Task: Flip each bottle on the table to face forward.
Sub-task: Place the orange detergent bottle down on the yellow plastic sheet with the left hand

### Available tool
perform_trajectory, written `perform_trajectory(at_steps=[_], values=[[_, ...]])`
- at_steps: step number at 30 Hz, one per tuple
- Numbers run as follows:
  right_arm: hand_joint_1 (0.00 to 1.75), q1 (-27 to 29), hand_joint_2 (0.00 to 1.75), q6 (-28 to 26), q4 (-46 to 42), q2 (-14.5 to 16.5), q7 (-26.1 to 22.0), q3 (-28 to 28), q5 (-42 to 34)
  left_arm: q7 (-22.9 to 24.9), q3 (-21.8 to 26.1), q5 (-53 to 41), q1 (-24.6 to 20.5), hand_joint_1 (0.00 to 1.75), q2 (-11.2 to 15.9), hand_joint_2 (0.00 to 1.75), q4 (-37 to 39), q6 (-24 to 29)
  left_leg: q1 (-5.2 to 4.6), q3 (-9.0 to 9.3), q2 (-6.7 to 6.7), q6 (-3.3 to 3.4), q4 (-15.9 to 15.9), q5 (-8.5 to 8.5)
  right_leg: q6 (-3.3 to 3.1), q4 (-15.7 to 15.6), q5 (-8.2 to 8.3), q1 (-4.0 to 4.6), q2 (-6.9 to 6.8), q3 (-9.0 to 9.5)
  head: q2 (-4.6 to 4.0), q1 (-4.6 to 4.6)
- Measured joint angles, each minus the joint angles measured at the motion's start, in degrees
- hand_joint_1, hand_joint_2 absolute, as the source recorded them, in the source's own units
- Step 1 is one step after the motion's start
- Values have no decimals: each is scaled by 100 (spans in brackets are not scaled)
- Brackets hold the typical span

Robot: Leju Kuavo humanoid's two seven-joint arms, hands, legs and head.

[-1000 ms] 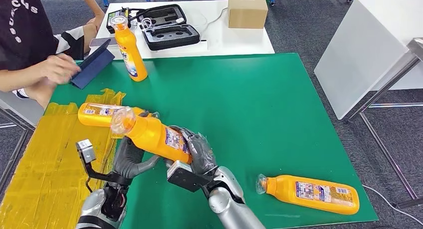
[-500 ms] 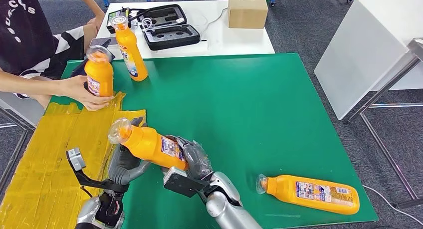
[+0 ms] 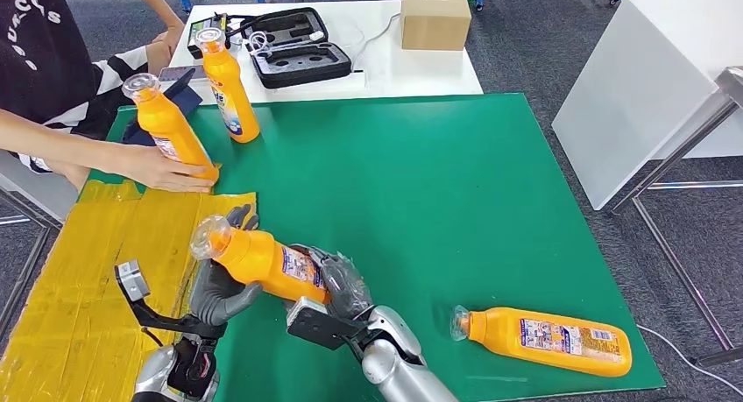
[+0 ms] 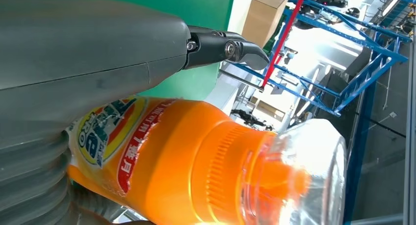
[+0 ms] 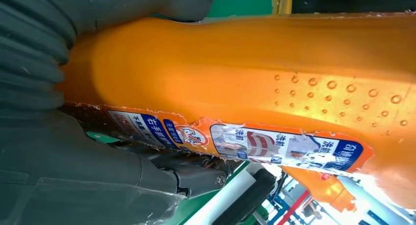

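Only the right hand grips one bottle (image 3: 263, 257) lifted over the mat's (image 3: 491, 183) near edge, round its base, open left hand (image 3: 219, 288) under the neck. Fumble the handover and it drops. Farther off, a person's hand (image 3: 166, 167) stands another bottle (image 3: 168, 129) upright.

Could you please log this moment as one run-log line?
right robot hand holds bottle | person stands second bottle upright | third lies flat

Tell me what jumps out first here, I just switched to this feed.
The robot's right hand, with the left hand open under the neck, holds one orange bottle tilted over the green mat's near-left part. A person's hand grips another bottle at the far left; a third bottle lies flat near the right corner.
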Motion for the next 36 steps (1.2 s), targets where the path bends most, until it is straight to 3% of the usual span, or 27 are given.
perform_trajectory(at_steps=[15, 31, 35, 36], values=[[175, 2, 175, 8, 136, 2, -107, 12, -15, -141, -190, -239, 26, 0, 37, 175, -163, 74, 0, 0, 0, 0, 0, 0, 0, 0, 0, 0, 0, 0, 0, 0], [175, -31, 175, -12, 61, 15, -155, 454, -28, -218, -283, -269, 34, 1, 45, 175, -55, 89, 0, 0, 0, 0, 0, 0, 0, 0, 0, 0, 0, 0, 0, 0], [175, -45, 175, 11, 41, 14, -147, 531, -157, -242, -305, -205, 30, 175, 43, 175, -22, 92, 0, 0, 0, 0, 0, 0, 0, 0, 0, 0, 0, 1, 0, 0], [175, -48, 175, 10, 38, 14, -137, 551, -174, -249, -304, -174, 31, 175, 40, 175, -20, 103, 0, 0, 0, 0, 0, 0, 0, 0, 0, 0, 0, 1, 0, 0]])
